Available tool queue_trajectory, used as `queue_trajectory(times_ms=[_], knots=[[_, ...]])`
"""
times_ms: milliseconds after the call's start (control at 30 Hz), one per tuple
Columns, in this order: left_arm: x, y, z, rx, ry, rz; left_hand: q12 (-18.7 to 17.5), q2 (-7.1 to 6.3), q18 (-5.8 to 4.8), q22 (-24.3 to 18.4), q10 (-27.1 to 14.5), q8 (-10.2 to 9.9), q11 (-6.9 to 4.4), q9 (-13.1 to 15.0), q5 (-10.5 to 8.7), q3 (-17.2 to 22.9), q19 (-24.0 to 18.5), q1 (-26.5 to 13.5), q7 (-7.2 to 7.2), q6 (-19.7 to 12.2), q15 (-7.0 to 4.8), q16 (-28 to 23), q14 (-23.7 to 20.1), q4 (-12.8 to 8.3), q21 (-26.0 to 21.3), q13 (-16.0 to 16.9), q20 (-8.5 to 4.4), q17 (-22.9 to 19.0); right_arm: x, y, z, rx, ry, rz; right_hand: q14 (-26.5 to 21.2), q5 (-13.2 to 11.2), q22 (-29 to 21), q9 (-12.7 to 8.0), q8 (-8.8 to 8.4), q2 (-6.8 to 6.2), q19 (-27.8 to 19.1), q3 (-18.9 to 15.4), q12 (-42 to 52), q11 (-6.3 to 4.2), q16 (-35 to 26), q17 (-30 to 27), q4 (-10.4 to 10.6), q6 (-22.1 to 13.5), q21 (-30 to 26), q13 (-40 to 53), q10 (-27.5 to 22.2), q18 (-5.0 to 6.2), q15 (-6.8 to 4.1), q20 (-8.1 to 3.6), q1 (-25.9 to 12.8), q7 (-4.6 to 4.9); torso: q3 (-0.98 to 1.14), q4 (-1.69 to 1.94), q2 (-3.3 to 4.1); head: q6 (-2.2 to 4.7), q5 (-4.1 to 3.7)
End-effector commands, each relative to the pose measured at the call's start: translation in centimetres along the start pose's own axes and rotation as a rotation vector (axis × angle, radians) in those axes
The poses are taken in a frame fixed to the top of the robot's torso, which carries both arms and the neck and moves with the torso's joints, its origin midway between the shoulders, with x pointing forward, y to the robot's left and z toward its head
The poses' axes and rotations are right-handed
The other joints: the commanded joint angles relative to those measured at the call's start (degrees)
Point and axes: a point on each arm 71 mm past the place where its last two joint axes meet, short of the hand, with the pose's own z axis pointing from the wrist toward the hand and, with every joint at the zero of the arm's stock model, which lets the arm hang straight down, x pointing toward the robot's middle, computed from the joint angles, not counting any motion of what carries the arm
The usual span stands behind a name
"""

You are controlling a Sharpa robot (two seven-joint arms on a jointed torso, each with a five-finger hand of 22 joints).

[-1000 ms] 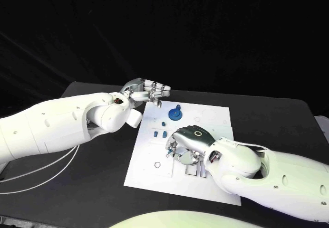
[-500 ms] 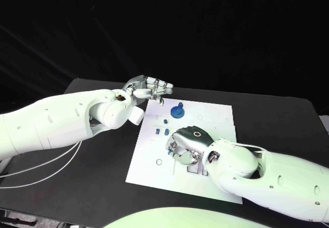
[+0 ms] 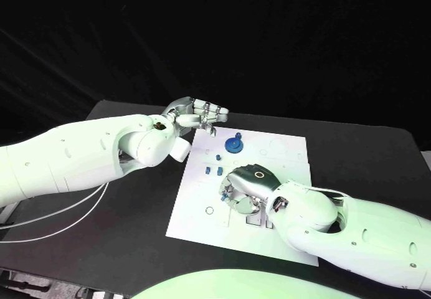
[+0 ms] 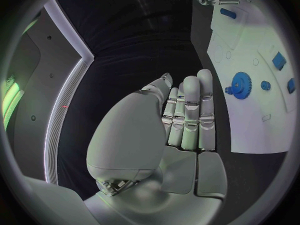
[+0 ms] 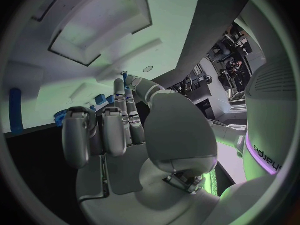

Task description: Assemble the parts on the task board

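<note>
While on black table (image 3: 126,249), white task board (image 3: 202,218); left hand (image 3: 196,116) empty, fingers apart; right hand (image 3: 250,187) grasp untellable

A: What lies behind the tabletop (image 3: 117,218)?

B: Darkness. In the head view the far side is black, like a dark curtain (image 3: 269,56), with faint folds in it.

A: And the tabletop itself?

B: Black and matte. Two thin white cables (image 3: 54,218) trail across its left part.

A: Any light?

B: In the left wrist view a pale light strip (image 4: 70,85) runs along a curved panel edge, and a green glow (image 4: 11,95) sits beside it.

A: What does the right wrist view give of the room?

B: The white task board with a rectangular outline and a small circle, and cluttered equipment (image 5: 228,60) farther off, too small to tell apart.
</note>
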Motion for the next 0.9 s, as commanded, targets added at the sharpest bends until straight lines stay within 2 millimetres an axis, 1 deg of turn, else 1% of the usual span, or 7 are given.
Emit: queue_trajectory(times_ms=[33, 233, 300, 800, 867, 900], knots=[[0.2, -0.02, -0.02, -0.004, 0.017, -0.006, 0.43, 0.4, 0.34, -0.09, -0.36, 0.35, -0.04, -0.04, -0.1, 0.19, -0.02, -0.13, 0.2, -0.16, 0.06, -0.27, -0.28, -0.06, -0.23, 0.09, 0.39, -0.09, 0.21, 0.01, 0.06, -0.008, 0.015, -0.029, 2.91, 0.17, 11.34, 0.1, 0.24, 0.14, 3.57, 0.42, -0.25, 0.08, -0.31, 0.76, 0.08, 0.25, 0.29, -0.03, 0.33, -0.87, -0.45, -0.3, -0.33, -0.07, 0.03, -0.01, 0.02, -0.11, 0.05], [0.15, 0.01, -0.05, -0.007, 0.019, -0.006, 0.43, 0.4, 0.34, -0.09, -0.36, 0.35, -0.04, -0.04, -0.1, 0.19, -0.02, -0.13, 0.2, -0.16, 0.06, -0.27, -0.28, -0.06, -0.23, 0.09, 0.39, -0.09, 0.34, 0.01, 0.16, -0.01, 0.024, -0.043, 2.91, 0.17, 11.34, 0.1, 0.24, 0.14, 3.57, 0.42, -0.25, 0.08, -0.31, 0.76, 0.08, 0.25, 0.29, -0.03, 0.33, -0.87, -0.45, -0.3, -0.33, -0.07, 0.04, -0.01, 0.02, -0.14, 0.01], [0.15, 0.01, -0.06, -0.008, 0.02, -0.006, 0.46, 0.4, 0.34, -0.11, -0.38, 0.36, -0.04, -0.04, -0.1, 0.19, -0.01, -0.14, 0.2, -0.17, 0.07, -0.27, -0.29, -0.06, -0.24, 0.1, 0.4, -0.1, 0.41, 0.1, 0.22, -0.013, 0.03, -0.046, 2.93, 0.19, 11.39, 0.11, 0.24, 0.16, 3.6, 0.42, -0.25, 0.08, -0.25, 0.84, 0.09, 0.26, 0.4, -0.03, 0.34, -0.89, -0.45, -0.3, -0.36, -0.07, 0.05, -0.01, 0.03, -0.19, 0.12], [0.11, 0.04, -0.1, -0.012, 0.022, -0.006, 0.51, 0.42, 0.35, -0.13, -0.42, 0.38, -0.04, -0.04, -0.1, 0.19, 0.0, -0.14, 0.2, -0.17, 0.07, -0.26, -0.28, -0.07, -0.26, 0.11, 0.4, -0.1, 1.07, 0.53, 0.66, -0.019, 0.059, -0.051, 2.93, 0.14, 11.38, 0.16, 0.23, 0.11, 3.58, 0.37, -0.26, 0.07, -0.25, 0.84, 0.13, 0.31, 0.35, -0.02, 0.39, -0.87, -0.46, -0.3, -0.47, -0.09, -0.01, 0.02, 0.01, -0.52, 0.18], [0.12, 0.04, -0.11, -0.012, 0.023, -0.006, 0.52, 0.42, 0.35, -0.14, -0.43, 0.38, -0.04, -0.04, -0.1, 0.19, 0.01, -0.13, 0.2, -0.18, 0.07, -0.26, -0.28, -0.08, -0.27, 0.12, 0.4, -0.1, 1.12, 0.47, 0.72, -0.015, 0.06, -0.051, 2.89, -0.02, 11.27, 0.16, 0.03, -0.03, 3.47, 0.27, -0.43, 0.13, -0.37, 0.68, 0.22, 0.08, 0.05, -0.07, 0.21, -0.81, -0.42, -0.29, -0.7, -0.02, 0.0, 0.02, -0.01, -0.54, 0.15], [0.12, 0.04, -0.11, -0.013, 0.023, -0.006, 0.52, 0.42, 0.35, -0.14, -0.43, 0.38, -0.04, -0.04, -0.1, 0.19, 0.01, -0.13, 0.2, -0.18, 0.07, -0.26, -0.28, -0.08, -0.27, 0.12, 0.4, -0.1, 1.12, 0.44, 0.75, -0.013, 0.058, -0.051, 2.84, -0.08, 11.2, 0.03, -0.44, -0.15, 3.39, 0.29, -0.87, 0.34, -0.49, 0.53, 0.37, -0.62, -0.14, -0.25, -0.47, -0.77, -0.25, -0.22, -0.97, 0.25, 0.0, 0.03, -0.01, -0.53, 0.15]])
